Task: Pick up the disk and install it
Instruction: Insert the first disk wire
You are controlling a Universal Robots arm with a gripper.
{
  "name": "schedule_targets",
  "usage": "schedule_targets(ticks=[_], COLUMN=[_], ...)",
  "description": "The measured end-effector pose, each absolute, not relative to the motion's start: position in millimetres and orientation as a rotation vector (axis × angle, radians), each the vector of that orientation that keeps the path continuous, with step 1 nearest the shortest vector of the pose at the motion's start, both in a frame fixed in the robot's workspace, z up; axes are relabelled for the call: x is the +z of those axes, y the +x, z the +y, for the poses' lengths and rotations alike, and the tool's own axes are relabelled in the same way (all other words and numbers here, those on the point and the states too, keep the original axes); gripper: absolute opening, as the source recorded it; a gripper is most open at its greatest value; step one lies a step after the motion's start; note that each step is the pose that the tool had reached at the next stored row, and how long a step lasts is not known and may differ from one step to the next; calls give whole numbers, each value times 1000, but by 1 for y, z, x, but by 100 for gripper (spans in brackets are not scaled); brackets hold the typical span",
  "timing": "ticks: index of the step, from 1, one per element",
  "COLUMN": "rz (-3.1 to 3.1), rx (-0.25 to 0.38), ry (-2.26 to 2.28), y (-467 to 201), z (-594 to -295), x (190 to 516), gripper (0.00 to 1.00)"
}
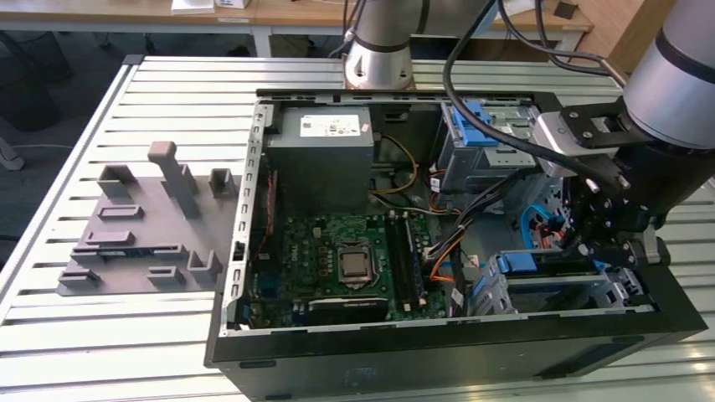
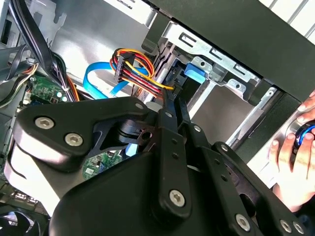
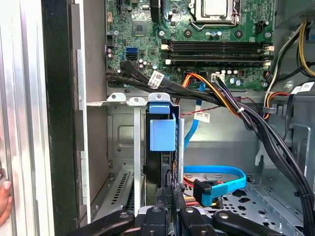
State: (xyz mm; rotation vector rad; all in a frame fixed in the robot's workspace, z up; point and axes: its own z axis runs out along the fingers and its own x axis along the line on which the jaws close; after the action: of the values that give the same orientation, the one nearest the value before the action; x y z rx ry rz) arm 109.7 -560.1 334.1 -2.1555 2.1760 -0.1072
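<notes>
The disk (image 3: 161, 132) stands on edge in the grey metal drive cage (image 3: 120, 147) at the front corner of the open computer case (image 1: 447, 343). Its bright blue carrier end faces the motherboard. In the exterior view the disk (image 1: 544, 266) lies low in the cage at the view's right. My gripper (image 1: 587, 251) hangs just above it. In both wrist views its black fingers (image 3: 164, 196) lie close together against the disk's near end. The gripper (image 2: 172, 98) is shut, with its tips beside the blue carrier (image 2: 194, 73).
Bundled cables (image 3: 231, 105) and a blue flat cable (image 3: 221, 174) run beside the cage. The motherboard (image 1: 347, 251) covers part of the case floor. A grey slotted stand (image 1: 146, 226) sits on the table at the exterior view's left. A person's hand (image 2: 290, 152) rests outside the case wall.
</notes>
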Motion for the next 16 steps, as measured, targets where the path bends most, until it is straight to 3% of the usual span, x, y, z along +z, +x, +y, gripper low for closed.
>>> schedule_targets(ticks=[16], rz=[2173], rx=[-101], ry=[-2152], y=[110], z=[-560], x=[331], gripper=[16])
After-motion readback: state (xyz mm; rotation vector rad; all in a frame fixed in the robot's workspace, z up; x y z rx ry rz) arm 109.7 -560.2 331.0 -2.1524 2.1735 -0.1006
